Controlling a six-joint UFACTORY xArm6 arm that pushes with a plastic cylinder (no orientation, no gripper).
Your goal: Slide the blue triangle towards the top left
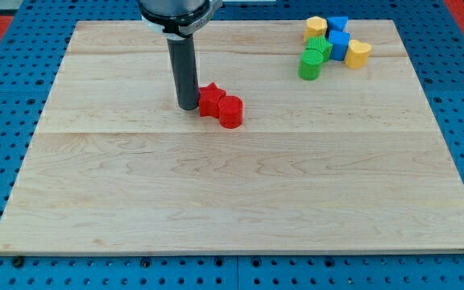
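Two blue blocks sit in a cluster at the view's top right: one (338, 23) at the top and one (340, 44) just below it. I cannot tell which one is the triangle. My tip (188, 106) rests on the board left of centre, far to the left of that cluster. It touches the left side of a red star-like block (210, 99).
A second red block (230, 111) sits against the first on its lower right. In the cluster are a yellow block (316, 26), a yellow heart-like block (358, 53) and two green blocks (319, 47) (309, 66). The wooden board (216, 201) lies on a blue pegboard.
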